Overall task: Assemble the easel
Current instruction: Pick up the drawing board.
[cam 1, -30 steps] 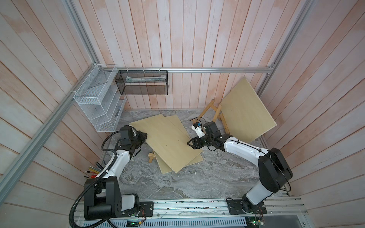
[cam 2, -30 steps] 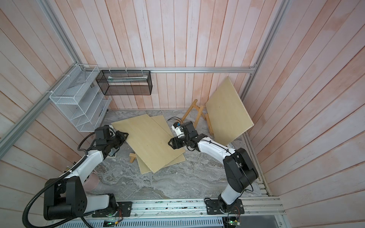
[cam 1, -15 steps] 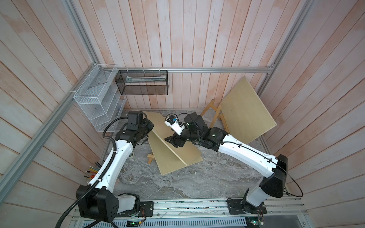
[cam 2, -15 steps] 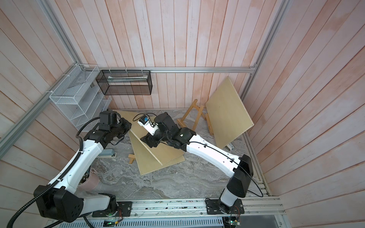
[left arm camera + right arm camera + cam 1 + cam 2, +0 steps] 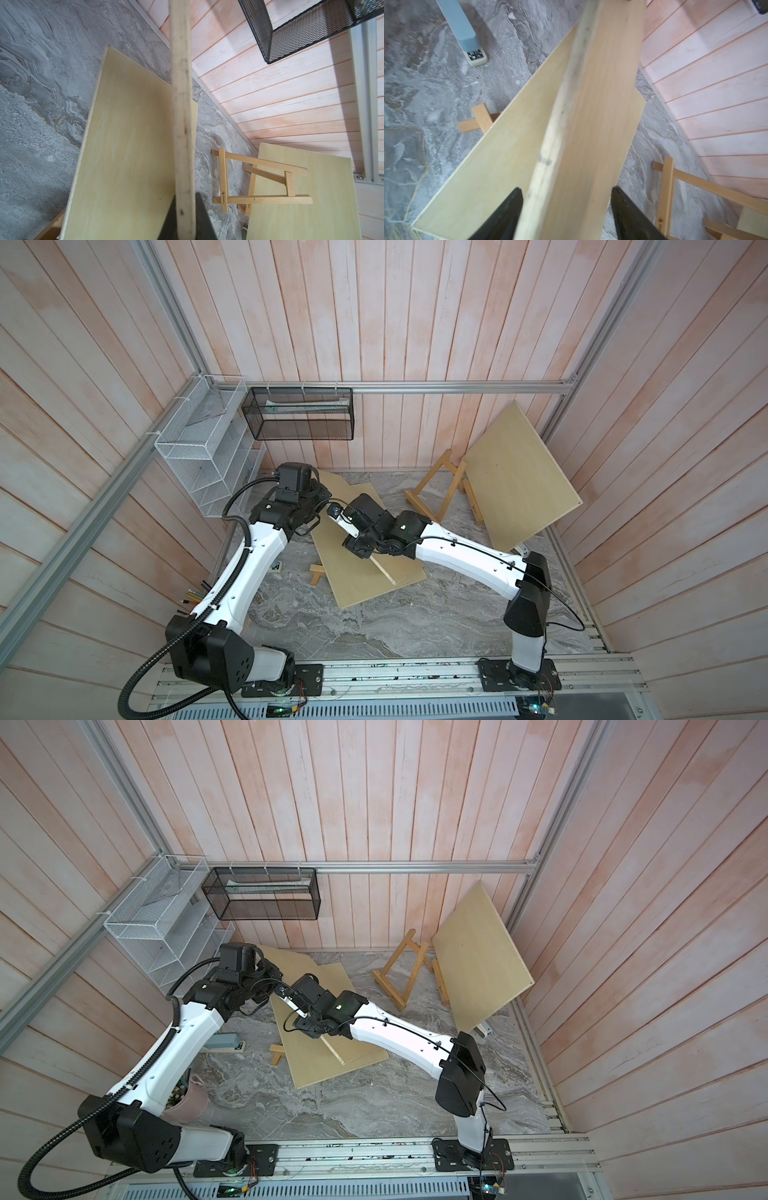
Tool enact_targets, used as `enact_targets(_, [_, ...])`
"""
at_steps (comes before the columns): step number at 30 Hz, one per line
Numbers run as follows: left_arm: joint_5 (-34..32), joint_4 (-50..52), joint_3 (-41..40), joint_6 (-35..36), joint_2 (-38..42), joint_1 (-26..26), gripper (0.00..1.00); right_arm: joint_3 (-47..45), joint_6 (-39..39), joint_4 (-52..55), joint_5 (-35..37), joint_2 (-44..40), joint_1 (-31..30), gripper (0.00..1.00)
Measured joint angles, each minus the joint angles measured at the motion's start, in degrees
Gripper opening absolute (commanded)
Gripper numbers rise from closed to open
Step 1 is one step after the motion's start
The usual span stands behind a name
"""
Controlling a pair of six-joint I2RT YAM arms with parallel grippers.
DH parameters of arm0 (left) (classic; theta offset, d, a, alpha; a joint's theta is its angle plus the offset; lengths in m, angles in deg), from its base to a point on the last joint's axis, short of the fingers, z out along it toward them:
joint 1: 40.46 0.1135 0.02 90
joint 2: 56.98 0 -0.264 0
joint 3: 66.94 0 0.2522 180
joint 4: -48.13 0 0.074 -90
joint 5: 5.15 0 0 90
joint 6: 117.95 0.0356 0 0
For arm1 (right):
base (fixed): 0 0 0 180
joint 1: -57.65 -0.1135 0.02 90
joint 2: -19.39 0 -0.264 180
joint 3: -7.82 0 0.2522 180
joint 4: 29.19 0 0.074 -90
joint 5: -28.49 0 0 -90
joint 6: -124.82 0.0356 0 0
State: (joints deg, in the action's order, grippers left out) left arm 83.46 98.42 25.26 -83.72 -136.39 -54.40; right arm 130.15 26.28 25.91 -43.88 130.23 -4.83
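From the left wrist: saw left jaws clamped on the raised board (image 5: pixel 182 124), edge-on above the flat board (image 5: pixel 128 155) lying on the surface (image 5: pixel 41 83). From the right wrist: saw right jaws apart, one either side of that board. In a top view: found the standing easel (image 5: pixel 429 475) at 1 o'clock, by a leaning board (image 5: pixel 519 472); an easel piece (image 5: pixel 316 573) poking out at the flat board's 9 o'clock.

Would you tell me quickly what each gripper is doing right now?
Left gripper: shut on the edge of the raised board.
Right gripper: open, straddling the same board's edge.
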Motion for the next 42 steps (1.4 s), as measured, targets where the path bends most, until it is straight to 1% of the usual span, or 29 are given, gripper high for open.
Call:
enact_targets(4, [-0.22,0.15,0.0,-0.83,-0.02,-0.13,0.0,4.37,0.9,3.39,4.81,2.99,-0.9,0.59])
enact_targets(5, [-0.17,0.09,0.0,-1.01,-0.04,-0.13,0.0,4.96,1.01,3.98,5.79,3.45,-1.14,0.56])
enact_targets(7, [-0.2,-0.02,0.0,-1.36,-0.2,-0.24,0.0,5.77,1.03,4.83,7.58,3.98,-1.44,0.46])
enact_targets(8, [-0.2,-0.09,0.0,-1.46,-0.31,-0.35,0.0,6.21,1.4,5.35,8.17,4.2,-1.55,0.39])
enact_targets(9, [-0.22,-0.07,0.0,-1.7,-0.42,-0.46,0.0,6.49,1.57,5.86,8.72,4.39,-1.57,0.26])
enact_targets(10, [-0.2,-0.09,0.0,-1.92,-0.57,-0.5,0.0,6.6,1.75,6.21,9.18,4.5,-1.57,0.17])
enact_targets(11, [-0.17,-0.24,0.0,-2.14,-0.79,-0.61,0.0,6.75,1.9,6.54,9.57,4.61,-1.57,0.08])
enact_targets(12, [-0.15,-0.35,0.0,-2.34,-0.98,-0.7,0.0,6.78,1.95,6.73,9.81,4.66,-1.55,0.01])
enact_targets(15, [0.09,-0.63,0.0,-2.38,-1.31,-0.87,0.0,6.78,2.03,7.26,10.27,4.66,-1.49,0.0])
enact_targets(16, [0.15,-0.72,0.0,-2.38,-1.38,-0.9,0.02,6.78,2.05,7.32,10.36,4.66,-1.49,0.0])
enact_targets(17, [0.24,-0.85,0.0,-2.36,-1.4,-0.92,0.06,6.78,2.08,7.34,10.38,4.66,-1.46,0.0])
enact_targets(22, [0.98,-1.64,0.0,-2.36,-1.44,-1.03,0.36,6.78,1.6,7.32,9.92,4.66,-0.94,0.0])
enact_targets(23, [1.25,-1.95,0.0,-2.27,-1.44,-1.09,0.41,6.78,1.25,7.32,9.53,4.63,-0.61,0.0])
enact_targets(24, [1.6,-2.21,0.0,-2.19,-1.44,-1.16,0.42,6.75,0.98,7.34,9.16,4.55,-0.26,0.0])
enact_targets(26, [2.36,-2.91,0.0,-1.9,-1.44,-1.25,0.38,6.64,0.79,7.5,8.57,4.35,0.44,0.0])
enact_targets(27, [2.8,-3.45,0.0,-1.86,-1.44,-1.25,0.38,6.58,0.81,7.5,8.33,4.22,0.76,0.0])
enact_targets(31, [4.0,-5.11,0.0,-1.92,-1.6,-1.27,0.41,6.49,0.81,7.5,7.67,4.0,1.57,0.0])
enact_targets(32, [4.17,-5.31,0.0,-1.92,-1.75,-1.27,0.43,6.45,0.81,7.5,7.48,4.0,1.68,0.0])
enact_targets(36, [4.79,-6.4,0.02,-2.14,-2.03,-1.29,0.58,6.38,0.81,7.56,5.86,4.0,2.23,0.0])
enact_targets(39, [4.98,-7.1,0.33,-1.73,-2.03,-1.18,0.6,6.38,0.96,7.67,2.95,3.78,3.39,0.0])
enact_targets(42, [4.94,-7.43,0.39,-1.33,-1.79,-0.83,0.61,6.38,1.07,8.11,-0.52,2.54,5.7,0.0])
